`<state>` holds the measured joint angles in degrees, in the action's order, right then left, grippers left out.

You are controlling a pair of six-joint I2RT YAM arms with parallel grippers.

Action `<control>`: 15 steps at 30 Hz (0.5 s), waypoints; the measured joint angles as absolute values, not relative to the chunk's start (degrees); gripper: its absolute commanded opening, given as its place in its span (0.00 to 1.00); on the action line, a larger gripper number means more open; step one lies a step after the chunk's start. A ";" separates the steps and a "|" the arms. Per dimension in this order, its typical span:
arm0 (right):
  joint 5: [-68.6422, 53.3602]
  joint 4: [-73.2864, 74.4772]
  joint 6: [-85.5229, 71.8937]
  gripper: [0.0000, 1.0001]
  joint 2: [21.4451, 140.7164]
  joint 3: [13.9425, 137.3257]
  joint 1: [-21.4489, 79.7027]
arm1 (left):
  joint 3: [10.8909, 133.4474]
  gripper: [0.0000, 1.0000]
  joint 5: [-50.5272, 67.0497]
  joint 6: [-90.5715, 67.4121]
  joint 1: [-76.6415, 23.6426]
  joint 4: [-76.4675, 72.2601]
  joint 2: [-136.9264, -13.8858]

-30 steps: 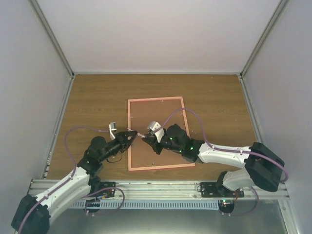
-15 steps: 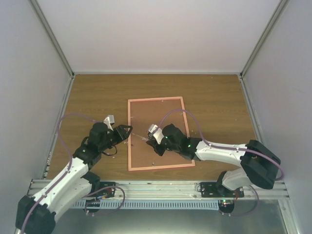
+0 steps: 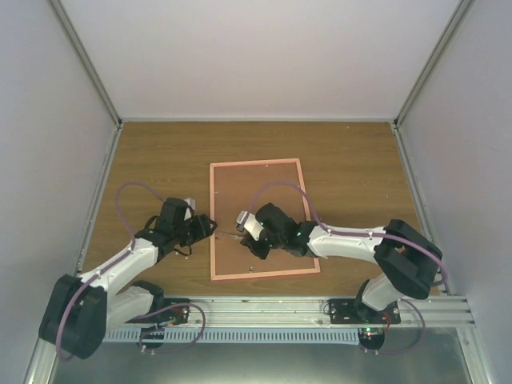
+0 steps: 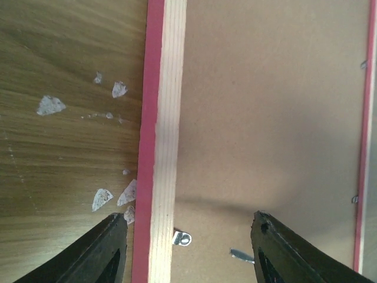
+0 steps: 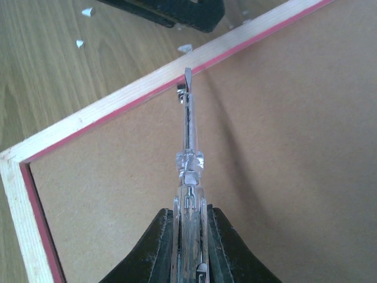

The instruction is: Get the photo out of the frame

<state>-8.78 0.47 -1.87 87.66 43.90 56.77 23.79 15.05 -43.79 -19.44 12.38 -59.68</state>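
Observation:
The pink-red frame (image 3: 256, 163) lies face down on the table, its brown fibreboard back (image 3: 268, 200) up. The photo is hidden beneath it. My right gripper (image 5: 189, 218) is shut on a clear-handled screwdriver (image 5: 188, 156), whose tip (image 5: 187, 73) rests at a small metal tab (image 5: 181, 95) against the frame's left rail (image 5: 118, 103). My left gripper (image 4: 188, 217) stands open, one finger on either side of that rail (image 4: 165, 118), just above the tab (image 4: 182, 238). Seen from above, the left gripper (image 3: 208, 226) and right gripper (image 3: 253, 238) face each other across the frame's left side.
Small white flecks (image 4: 50, 105) lie on the wooden table left of the frame. White enclosure walls (image 3: 48, 144) close in the sides and back. A metal rail (image 3: 264, 308) carrying the arm bases runs along the near edge.
The left gripper has opened and drawn back left from where its tips met the screwdriver. The right gripper has moved down with the screwdriver still in it.

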 measured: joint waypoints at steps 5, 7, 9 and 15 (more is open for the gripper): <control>-10.83 2.63 -0.64 0.01 89.38 44.80 56.77 | 23.42 0.47 16.71 -42.50 -19.44 10.09 -64.25; -11.51 2.70 -0.36 0.01 90.00 44.93 56.77 | 23.27 0.47 16.97 -42.33 -19.44 9.56 -65.47; -12.16 2.79 -0.19 0.00 90.83 45.15 56.77 | 23.11 0.43 17.15 -42.00 -19.44 9.21 -66.24; -14.31 3.03 0.56 0.00 93.58 46.48 56.77 | 23.07 0.36 17.61 -41.32 -19.44 7.75 -67.94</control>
<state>-14.31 3.03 0.56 93.58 46.48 56.77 23.07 17.61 -41.32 -19.44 7.75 -67.94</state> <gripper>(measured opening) 0.118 0.385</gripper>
